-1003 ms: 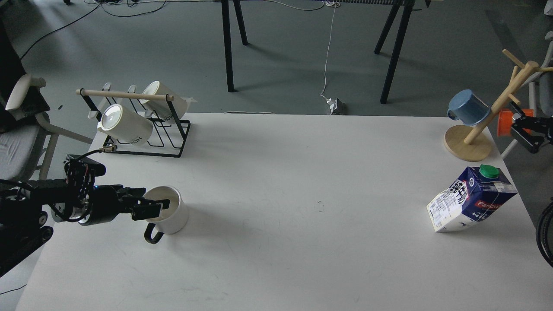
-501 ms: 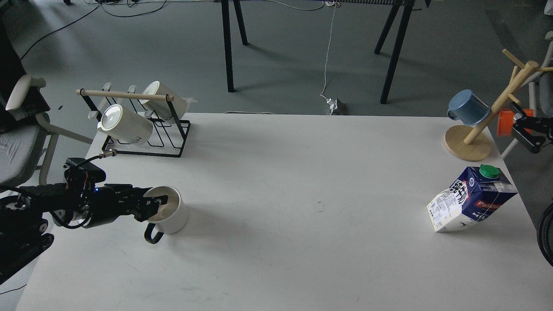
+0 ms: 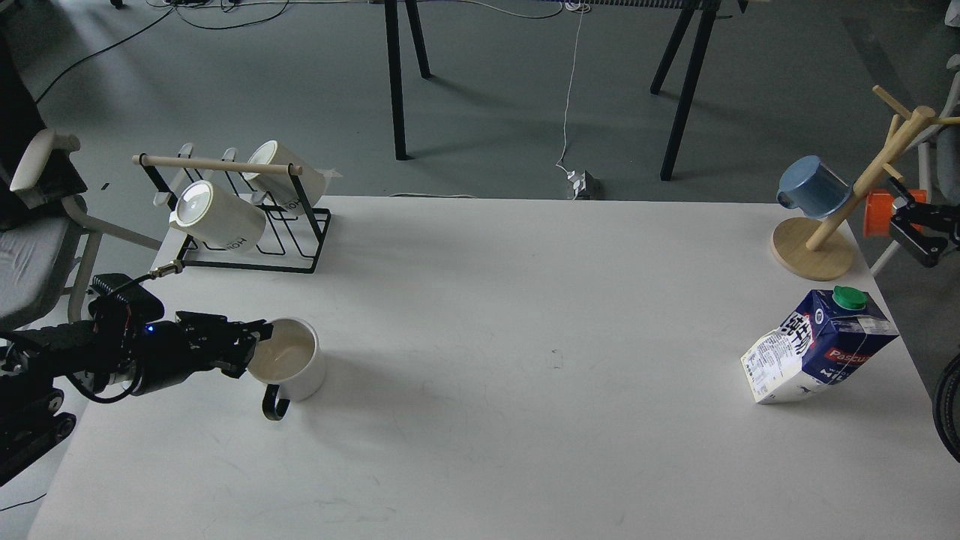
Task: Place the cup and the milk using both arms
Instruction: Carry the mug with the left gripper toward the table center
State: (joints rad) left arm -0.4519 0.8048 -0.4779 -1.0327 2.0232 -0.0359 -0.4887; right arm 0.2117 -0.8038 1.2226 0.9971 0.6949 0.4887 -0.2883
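Note:
A white cup (image 3: 294,365) with a black handle stands open side up on the white table (image 3: 525,315), at the left. My left gripper (image 3: 249,347) is closed on the left of the cup's rim, holding the cup. A blue and white milk carton (image 3: 819,349) with a green cap stands leaning near the table's right edge. My right gripper (image 3: 913,234) is off the table at the far right, above and behind the carton, next to an orange thing (image 3: 874,214). It is small and dark.
A black wire rack (image 3: 247,225) with two white mugs stands at the back left. A wooden mug tree (image 3: 829,232) with a blue cup (image 3: 811,187) stands at the back right. A chair (image 3: 37,217) is left of the table.
My left gripper has closed on the cup's rim. The cup has shifted slightly. The right gripper and the carton have barely moved.

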